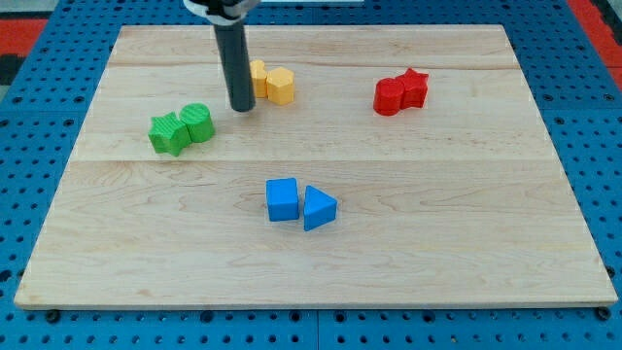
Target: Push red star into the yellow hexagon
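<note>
The red star [415,85] lies at the view's upper right, touching a red round block [390,96] on its left. The yellow hexagon [281,86] sits at the view's upper middle, touching another yellow block [259,75] that the rod partly hides. My tip [242,108] rests on the board just left of and below the yellow pair, right of the green blocks. It is far left of the red star.
A green star [169,133] and a green round block [196,122] touch at the view's left. A blue cube [283,199] and a blue triangle [318,208] sit together at the lower middle. The wooden board [466,253] lies on a blue pegboard.
</note>
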Robot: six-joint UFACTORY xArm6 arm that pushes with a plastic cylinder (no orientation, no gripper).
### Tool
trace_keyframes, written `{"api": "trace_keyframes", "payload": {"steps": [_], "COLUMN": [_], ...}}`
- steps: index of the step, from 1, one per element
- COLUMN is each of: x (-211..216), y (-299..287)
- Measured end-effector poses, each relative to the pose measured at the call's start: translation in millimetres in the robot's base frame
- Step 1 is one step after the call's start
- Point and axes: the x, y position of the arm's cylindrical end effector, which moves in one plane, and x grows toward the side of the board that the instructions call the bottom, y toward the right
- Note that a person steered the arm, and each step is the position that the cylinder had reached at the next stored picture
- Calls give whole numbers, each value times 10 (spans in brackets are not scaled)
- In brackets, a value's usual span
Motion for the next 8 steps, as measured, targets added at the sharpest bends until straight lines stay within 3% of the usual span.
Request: {"api": "trace_keyframes", "payload": {"steps": [3, 6, 7, 8], "x": [59, 29, -115, -327], "y": [956, 2502, 2676, 2458]}}
